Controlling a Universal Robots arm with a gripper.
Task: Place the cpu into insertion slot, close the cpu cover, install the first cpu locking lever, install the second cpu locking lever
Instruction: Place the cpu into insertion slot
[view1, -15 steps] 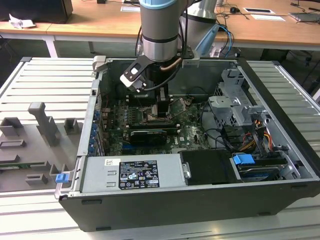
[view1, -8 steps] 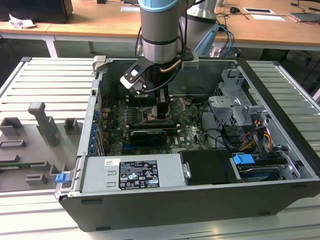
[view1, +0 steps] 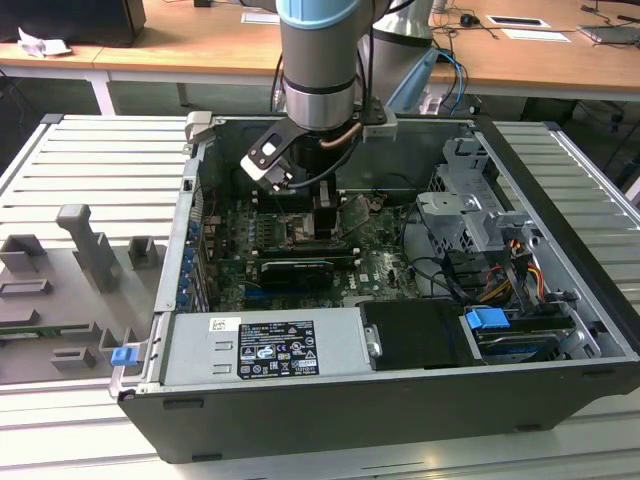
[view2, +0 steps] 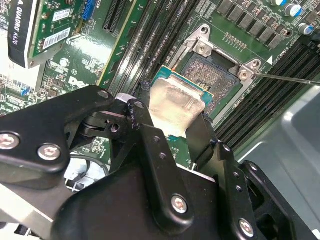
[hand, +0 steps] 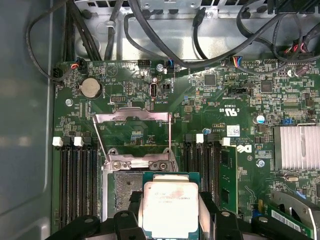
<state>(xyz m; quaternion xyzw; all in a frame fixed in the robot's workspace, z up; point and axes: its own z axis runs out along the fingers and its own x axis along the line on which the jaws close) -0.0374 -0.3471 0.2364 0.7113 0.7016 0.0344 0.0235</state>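
Pinching with both black fingers (view2: 200, 137), set to the chip's width and bearing on two opposite edges of the cpu (view2: 175, 105), silvery lid showing in both wrist views. Reading the exterior view from its left: first a grey fixture plate (view1: 80, 260) with moulded holders, well apart from the work; then the open computer case (view1: 400, 410), with the power supply (view1: 265, 345) along the near side and a black expansion card (view1: 295, 270) just beyond it; then the gripper (view1: 325, 212), low over the motherboard (view1: 390, 262) near the middle; last the drive cage (view1: 470, 210) on the exterior view's right. Holding the cpu just above the insertion slot (hand: 122, 192), overlapping part of it, by the look of things not seated. Beside the slot, the cpu cover (hand: 132, 118) tipped up and open, thin locking levers (hand: 170, 137) apparently unlatched. Judged light, stiff and flat, smooth-topped and so likely slippery, with a delicate underside; best held by the bare edges, kept level, never pressed against the slot's contacts.
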